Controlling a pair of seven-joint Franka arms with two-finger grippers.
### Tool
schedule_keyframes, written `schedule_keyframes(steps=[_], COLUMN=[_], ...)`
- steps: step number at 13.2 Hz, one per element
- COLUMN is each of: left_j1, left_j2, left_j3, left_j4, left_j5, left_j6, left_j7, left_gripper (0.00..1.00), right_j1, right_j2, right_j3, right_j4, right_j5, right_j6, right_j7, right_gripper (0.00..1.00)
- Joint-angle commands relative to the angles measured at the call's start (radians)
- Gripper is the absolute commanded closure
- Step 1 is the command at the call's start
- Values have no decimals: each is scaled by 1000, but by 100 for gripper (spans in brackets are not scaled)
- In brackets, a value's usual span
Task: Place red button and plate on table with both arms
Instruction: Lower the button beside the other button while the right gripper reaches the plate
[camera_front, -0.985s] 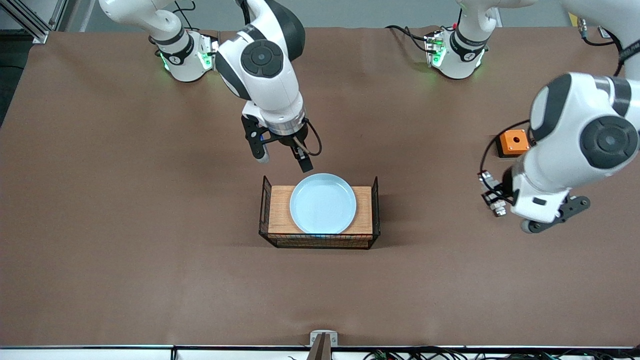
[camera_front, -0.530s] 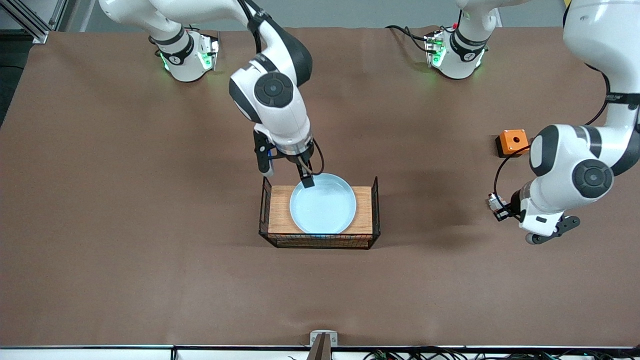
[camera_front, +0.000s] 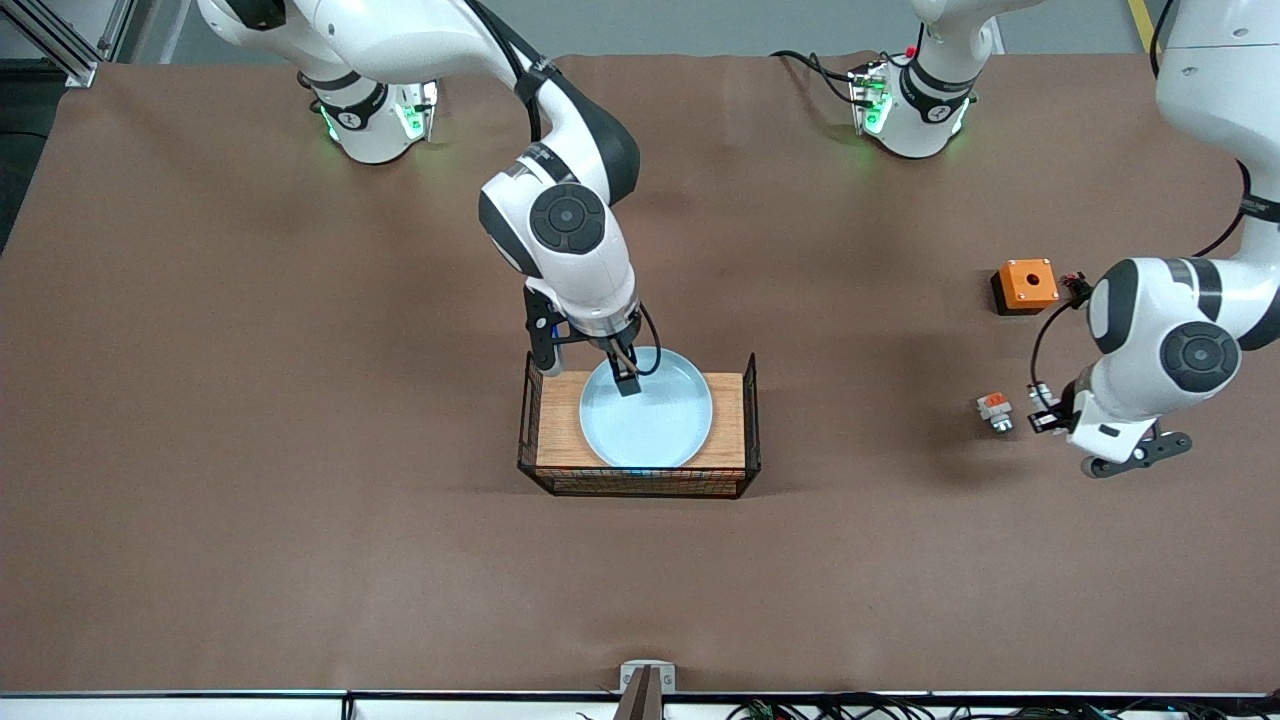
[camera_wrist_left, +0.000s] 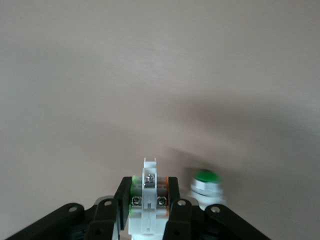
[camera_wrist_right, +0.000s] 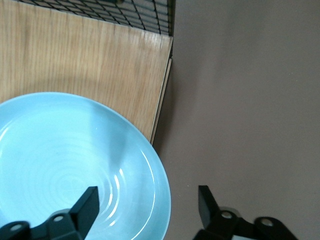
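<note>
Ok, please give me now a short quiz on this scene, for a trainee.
1. True or false: the plate lies directly on the table.
2. The right gripper is: A) shut on the plate's rim; B) open, straddling the plate's rim; C) open over bare table.
3. What does the left gripper hold?

Key: 1 false, it lies on the wooden board in the wire basket; 2 B; 3 a white switch piece.
</note>
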Motion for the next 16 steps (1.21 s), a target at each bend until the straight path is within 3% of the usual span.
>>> schedule_keyframes(steps=[1,3,7,8,9,10,11,14,16], left_j1=[76,80,80,80,80,80,79,80,80], left_j2=[18,37,47,51,51,44,32,-55,-147], left_j3=[-10,-10,-14,-15,-15,-17,-18,-64,-119], left_j4=[-58,-60,-82,-82,-82,-82,-82,-85,-77], left_j5=[24,24,21,21,21,21,19,12,10], left_j6=[126,138,153,157,157,157,157,108,30], left_j7=[88,86,77,77,77,76,76,79,79], left_gripper=[99,99,90,75,43,18,0,0,0], right_j1=[19,26,27,32,33,33,33,42,49], right_j2=[25,28,29,31,31,31,31,31,31], right_j3=[-5,-5,-5,-5,-5,-5,-5,-5,-5], right_j4=[35,35,35,35,35,35,35,35,34], right_j5=[-22,-28,-32,-46,-49,-49,-49,-72,-82], right_j6=[1,1,1,1,1,1,1,1,1], right_j7=[19,16,7,3,3,3,3,2,-1], right_gripper=[25,35,42,45,46,49,52,67,72])
